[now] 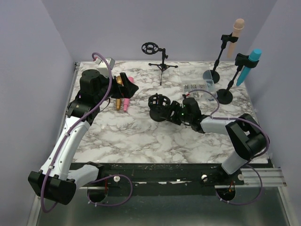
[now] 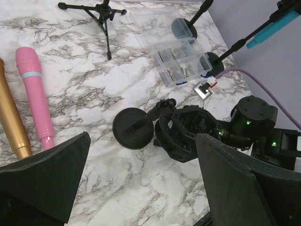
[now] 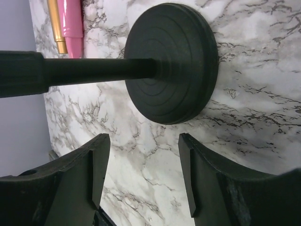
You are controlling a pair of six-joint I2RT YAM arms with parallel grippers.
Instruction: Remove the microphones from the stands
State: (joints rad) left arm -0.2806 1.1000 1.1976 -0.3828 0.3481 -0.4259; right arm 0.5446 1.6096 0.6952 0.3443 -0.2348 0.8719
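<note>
A black stand with a round base [image 1: 156, 116] and an empty shock mount [image 1: 158, 100] sits mid-table. My right gripper [image 1: 174, 115] is open just right of it. In the right wrist view the gripper [image 3: 143, 176] is empty, with the base [image 3: 171, 61] and pole [image 3: 94, 70] beyond its fingertips. My left gripper [image 1: 127, 84] is open and empty over the back left. A pink microphone [image 1: 126, 103] and a gold one [image 1: 117, 102] lie on the table beside it. They also show in the left wrist view, pink [image 2: 33, 89] and gold [image 2: 11, 117], left of that gripper [image 2: 141, 188].
At the back right, a beige microphone [image 1: 238, 29] and a blue microphone [image 1: 251, 63] sit in clips on two upright stands. A tripod stand [image 1: 162, 63] with an empty shock mount stands at the back centre. A clear parts box [image 1: 200, 87] lies near the right stands.
</note>
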